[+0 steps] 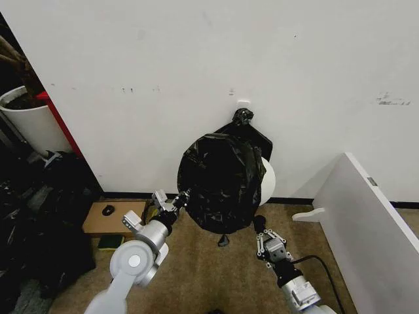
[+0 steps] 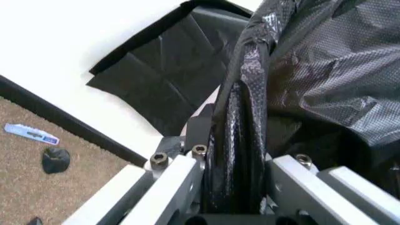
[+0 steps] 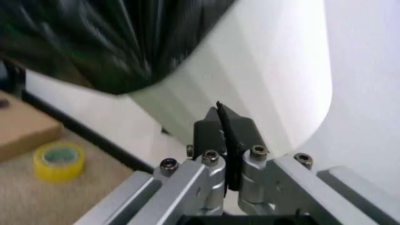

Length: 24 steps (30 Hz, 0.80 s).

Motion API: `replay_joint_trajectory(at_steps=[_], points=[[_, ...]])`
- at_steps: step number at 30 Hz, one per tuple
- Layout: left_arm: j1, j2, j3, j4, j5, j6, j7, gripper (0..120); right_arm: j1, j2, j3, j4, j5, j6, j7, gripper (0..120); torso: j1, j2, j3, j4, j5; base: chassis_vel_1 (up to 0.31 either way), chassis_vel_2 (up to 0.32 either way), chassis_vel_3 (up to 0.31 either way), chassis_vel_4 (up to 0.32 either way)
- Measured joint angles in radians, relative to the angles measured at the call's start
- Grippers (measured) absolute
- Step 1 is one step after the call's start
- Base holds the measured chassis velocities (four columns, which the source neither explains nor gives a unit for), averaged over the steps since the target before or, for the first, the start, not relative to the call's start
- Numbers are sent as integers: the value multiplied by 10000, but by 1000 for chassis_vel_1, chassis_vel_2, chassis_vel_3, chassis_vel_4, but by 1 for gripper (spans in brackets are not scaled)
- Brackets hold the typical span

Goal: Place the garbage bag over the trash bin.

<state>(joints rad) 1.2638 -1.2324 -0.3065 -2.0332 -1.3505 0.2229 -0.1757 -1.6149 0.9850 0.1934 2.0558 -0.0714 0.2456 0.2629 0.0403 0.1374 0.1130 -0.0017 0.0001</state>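
Note:
The crinkled black garbage bag point(image 1: 219, 183) drapes over the white trash bin point(image 1: 268, 180), whose wall shows past the bag's right edge. The bin stands against the wall, above the carpet. My left gripper point(image 1: 180, 199) is at the bag's lower left edge, shut on a fold of the garbage bag point(image 2: 240, 140). In the left wrist view that fold runs down between the fingers of the left gripper point(image 2: 234, 136). My right gripper point(image 1: 260, 226) sits just below the bag's lower right edge, shut. In the right wrist view the right gripper point(image 3: 222, 124) points at the bin's white wall point(image 3: 262, 70).
A flat black bundle with a knotted top point(image 1: 243, 118) hangs on the wall behind the bin. A white pot with a plant point(image 1: 26, 121) stands far left, a cardboard box point(image 1: 108, 219) by the baseboard, a white board point(image 1: 366, 222) on the right. A yellow tape roll point(image 3: 59, 159) lies on the carpet.

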Motion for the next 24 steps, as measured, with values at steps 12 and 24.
replay_joint_trajectory(at_steps=[12, 24], points=[[-89, 84, -116, 213, 77, -28, 32, 0, 24, -181, 68, -305, 6407, 1575, -3496, 32, 0, 0, 0, 1, 0, 0, 0, 0, 0], [-141, 191, 586, 725, 1495, -419, -292, 0, 811, 147, 646, -439, 3378, -666, 1781, 73, 0, 0, 0, 0, -3, 0, 0, 0, 0]])
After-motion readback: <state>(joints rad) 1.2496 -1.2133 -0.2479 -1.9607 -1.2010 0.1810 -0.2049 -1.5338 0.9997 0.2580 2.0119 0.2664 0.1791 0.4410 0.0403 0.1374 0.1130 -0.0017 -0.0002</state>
